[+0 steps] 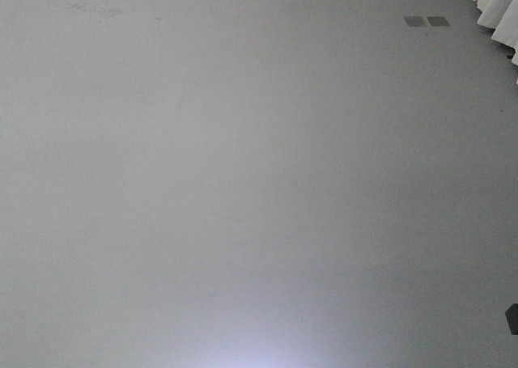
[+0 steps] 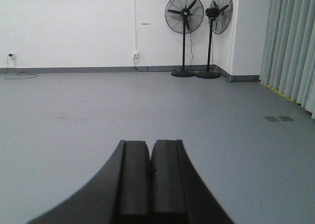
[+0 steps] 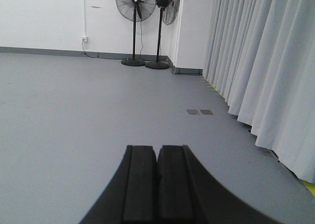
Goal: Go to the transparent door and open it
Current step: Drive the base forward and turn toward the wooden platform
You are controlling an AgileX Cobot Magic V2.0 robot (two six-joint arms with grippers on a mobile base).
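Note:
The transparent door is out of view in all three views. My left gripper (image 2: pixel 149 144) is shut and empty, its black fingers pressed together, pointing across the grey floor (image 2: pixel 98 115) toward a white wall. My right gripper (image 3: pixel 157 149) is also shut and empty, pointing along the same floor (image 3: pixel 74 101). The front view shows mostly bare grey floor (image 1: pixel 243 182).
Two black pedestal fans (image 2: pixel 184 32) (image 3: pixel 135 24) stand in the far corner by the white wall (image 2: pixel 69 27). Long pale curtains (image 3: pixel 266 61) (image 2: pixel 290 47) hang along the right side, their hem showing in the front view (image 1: pixel 498 12). Two floor hatches (image 1: pixel 426 21) (image 3: pixel 200 112) lie near the curtains.

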